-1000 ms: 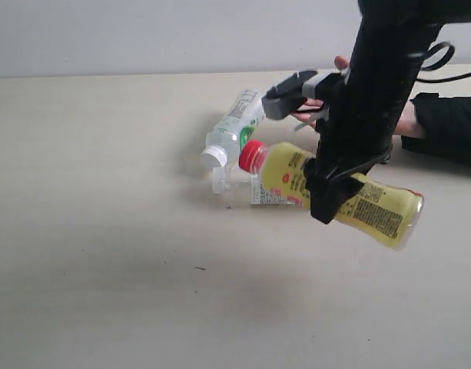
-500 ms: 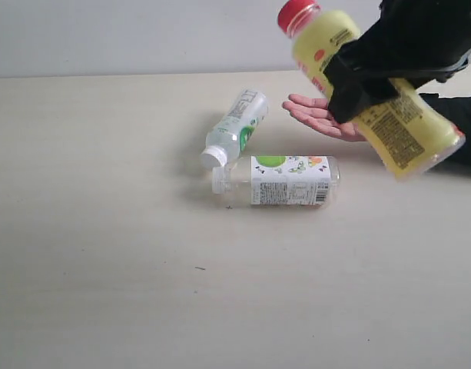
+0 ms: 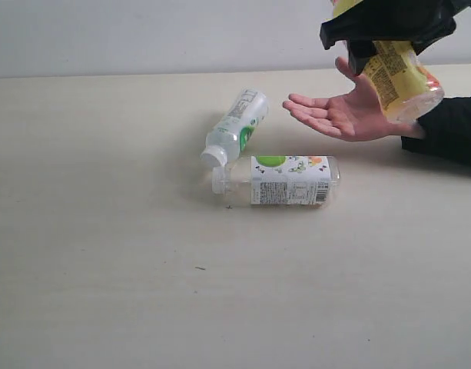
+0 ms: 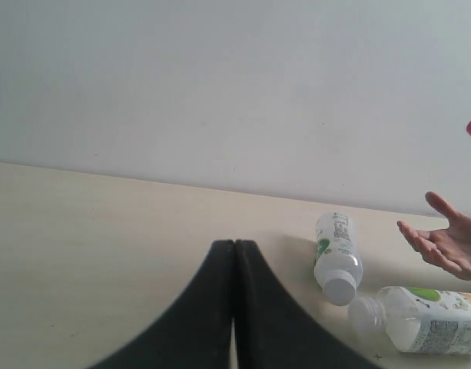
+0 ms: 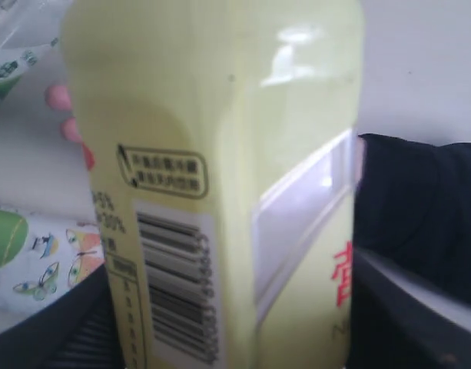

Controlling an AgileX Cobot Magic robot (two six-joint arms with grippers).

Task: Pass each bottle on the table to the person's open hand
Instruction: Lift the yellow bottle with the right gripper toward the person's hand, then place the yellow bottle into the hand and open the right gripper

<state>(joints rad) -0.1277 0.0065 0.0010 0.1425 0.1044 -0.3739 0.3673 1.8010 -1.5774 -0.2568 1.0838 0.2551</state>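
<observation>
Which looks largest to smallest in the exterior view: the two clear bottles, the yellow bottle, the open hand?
1. nearer clear bottle and open hand, about alike.
2. farther clear bottle, though it lies farther back, so this is unsure.
Unranked: yellow bottle, only partly in frame and partly covered.

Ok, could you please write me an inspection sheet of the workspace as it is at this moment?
Surface: pale beige table, a few tiny dark specks.
Job's things: far clear bottle and near clear bottle both lie on their sides, necks close together; yellow bottle in the air by the person's open hand, palm up; contact cannot be told.
Clutter: nothing seen.
Grippers: left gripper shut, empty; right gripper shut on the yellow bottle.
Cables: nothing seen.
Surroundings: plain pale wall; black sleeve.
</observation>
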